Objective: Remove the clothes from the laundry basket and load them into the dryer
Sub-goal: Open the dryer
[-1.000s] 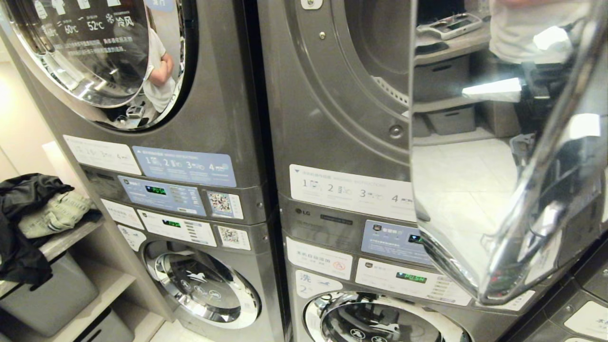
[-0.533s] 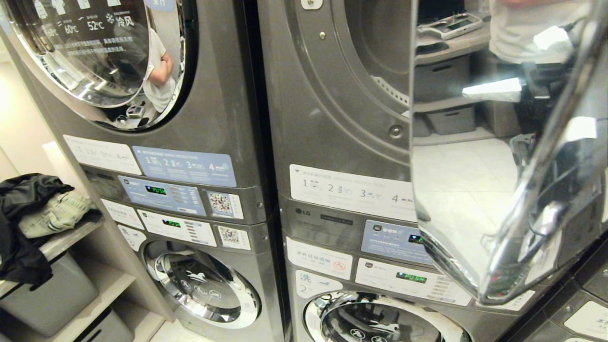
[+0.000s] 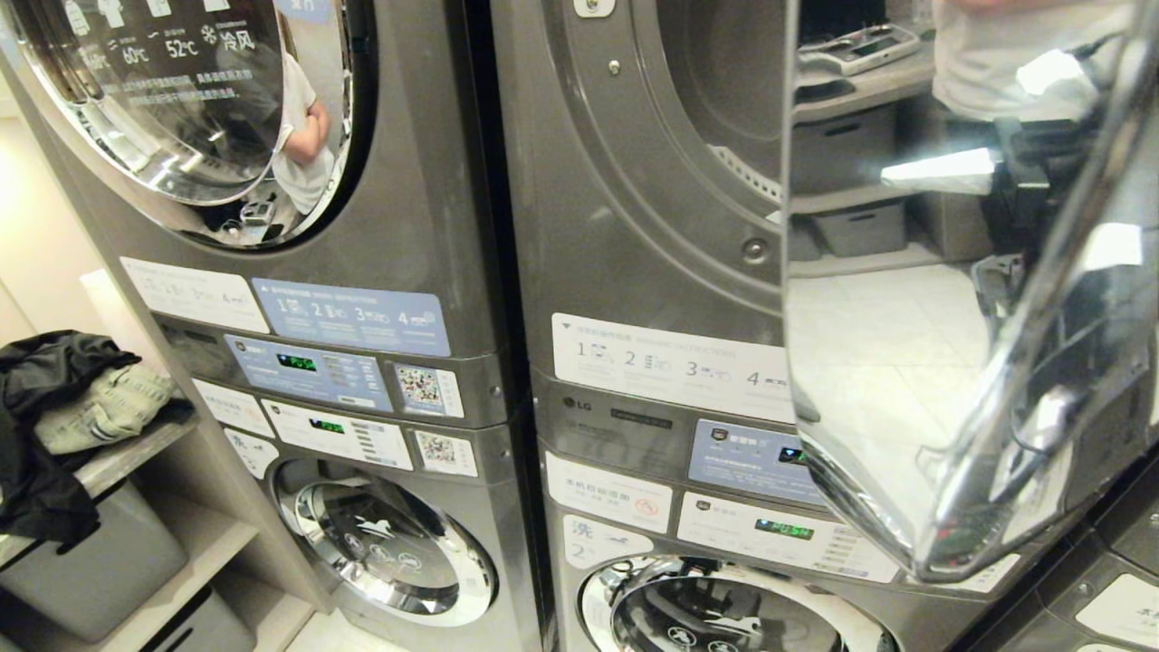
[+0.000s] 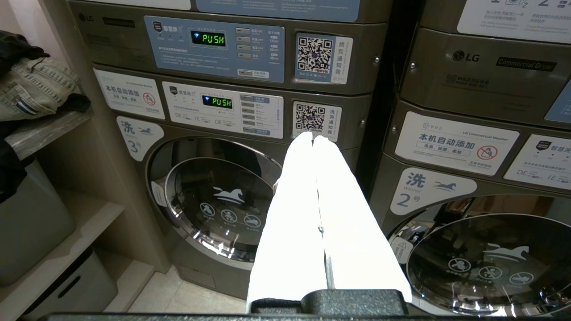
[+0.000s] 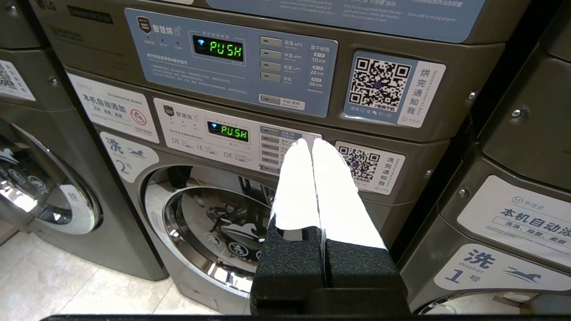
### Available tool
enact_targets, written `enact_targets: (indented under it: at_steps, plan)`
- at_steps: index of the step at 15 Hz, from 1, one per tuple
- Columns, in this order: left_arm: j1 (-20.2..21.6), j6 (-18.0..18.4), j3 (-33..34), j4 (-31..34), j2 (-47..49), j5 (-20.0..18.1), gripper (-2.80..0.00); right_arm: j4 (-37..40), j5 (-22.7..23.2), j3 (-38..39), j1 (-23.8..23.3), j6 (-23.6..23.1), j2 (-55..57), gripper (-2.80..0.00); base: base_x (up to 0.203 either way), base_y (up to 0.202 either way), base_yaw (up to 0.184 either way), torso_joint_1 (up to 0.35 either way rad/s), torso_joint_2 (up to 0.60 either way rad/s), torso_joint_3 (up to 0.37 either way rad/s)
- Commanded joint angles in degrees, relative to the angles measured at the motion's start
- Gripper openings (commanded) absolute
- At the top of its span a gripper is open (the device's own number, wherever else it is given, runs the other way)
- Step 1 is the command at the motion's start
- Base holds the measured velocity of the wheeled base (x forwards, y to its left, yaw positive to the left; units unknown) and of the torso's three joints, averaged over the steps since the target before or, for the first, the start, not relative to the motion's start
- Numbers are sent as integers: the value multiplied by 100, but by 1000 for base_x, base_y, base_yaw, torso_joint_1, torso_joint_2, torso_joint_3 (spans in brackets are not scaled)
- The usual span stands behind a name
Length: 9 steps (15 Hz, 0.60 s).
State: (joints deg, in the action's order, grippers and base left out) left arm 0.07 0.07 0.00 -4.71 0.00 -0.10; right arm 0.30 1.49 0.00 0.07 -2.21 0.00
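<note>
The clothes (image 3: 77,398), a black garment and pale jeans, lie heaped on a shelf at the far left; the jeans (image 4: 38,84) also show in the left wrist view. No laundry basket shows. The dryer (image 3: 625,199) on top of the right stack stands open, its chrome door (image 3: 905,362) swung out towards me on the right and its dark drum (image 3: 724,81) exposed. Neither arm shows in the head view. My left gripper (image 4: 313,137) is shut and empty, level in front of washer 3 (image 4: 218,205). My right gripper (image 5: 311,141) is shut and empty before washer 2 (image 5: 209,227).
Grey bins (image 3: 90,561) sit on the lower shelves under the clothes. The left stack's upper dryer door (image 3: 181,100) is closed and reflects a person. Control panels (image 3: 312,371) lie between dryers and washers. Pale floor tiles (image 5: 67,290) show below.
</note>
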Motion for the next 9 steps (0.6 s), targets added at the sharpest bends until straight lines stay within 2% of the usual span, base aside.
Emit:
enact_targets:
  at_steps: [1, 6, 9]
  plan:
    - [1, 1, 193, -4, 0, 1, -280, 5, 1, 9, 1, 1, 3, -280, 0, 0, 0, 0, 0, 0]
    - [1, -13, 193, -4, 0, 1, -280, 5, 18, 9, 1, -32, 9, -280, 0, 0, 0, 0, 0, 0]
    - [1, -16, 193, -4, 0, 1, -280, 5, 9, 9, 1, 1, 9, -280, -168, 0, 3, 1, 8, 2]
